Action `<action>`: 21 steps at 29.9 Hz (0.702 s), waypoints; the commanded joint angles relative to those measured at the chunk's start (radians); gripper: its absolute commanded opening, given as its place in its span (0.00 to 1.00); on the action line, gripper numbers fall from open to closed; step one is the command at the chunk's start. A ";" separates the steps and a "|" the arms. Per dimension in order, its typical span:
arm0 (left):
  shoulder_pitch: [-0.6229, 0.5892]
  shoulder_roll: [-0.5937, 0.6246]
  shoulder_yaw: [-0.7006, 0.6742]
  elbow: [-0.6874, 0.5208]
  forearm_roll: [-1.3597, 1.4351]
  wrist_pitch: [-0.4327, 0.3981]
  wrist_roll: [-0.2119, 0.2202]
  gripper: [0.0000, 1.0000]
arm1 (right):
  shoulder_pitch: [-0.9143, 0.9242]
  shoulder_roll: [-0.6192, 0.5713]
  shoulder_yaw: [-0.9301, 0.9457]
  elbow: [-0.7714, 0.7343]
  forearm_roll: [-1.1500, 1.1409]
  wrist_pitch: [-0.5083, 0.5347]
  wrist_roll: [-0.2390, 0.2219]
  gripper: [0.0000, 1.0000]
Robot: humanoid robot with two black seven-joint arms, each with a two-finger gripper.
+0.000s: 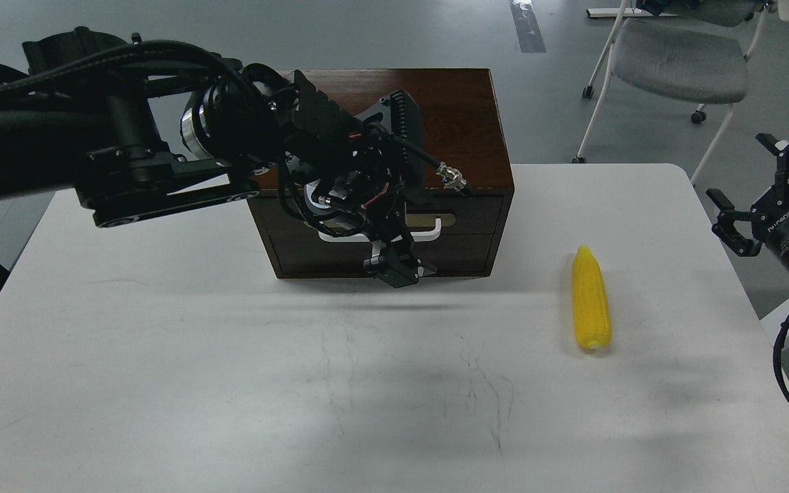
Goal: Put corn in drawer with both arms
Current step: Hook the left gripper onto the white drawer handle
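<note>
White table (161,383): box (463,123), corn (590,301).

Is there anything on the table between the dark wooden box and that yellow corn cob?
No. In the head view, only bare white tabletop lies between the dark-brown wooden box and the bright yellow corn cob; nothing stands there.

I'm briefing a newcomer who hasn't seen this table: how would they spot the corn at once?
Start at the white table with the dark wooden box at its back. Look right of the box, on the bare tabletop: the corn lies there alone, pointed tip away from the camera. It is the only bright yellow thing in view.
</note>
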 commanded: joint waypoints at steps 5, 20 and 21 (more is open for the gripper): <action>0.005 -0.017 0.029 0.034 0.000 0.000 0.000 0.98 | -0.001 -0.001 0.002 0.000 0.000 0.000 0.000 1.00; 0.017 -0.025 0.058 0.049 0.006 0.000 0.002 0.98 | -0.004 -0.003 0.003 -0.002 0.000 0.000 0.006 1.00; 0.017 -0.025 0.061 0.049 0.006 0.000 0.002 0.98 | -0.005 -0.005 0.003 -0.002 0.000 0.000 0.006 1.00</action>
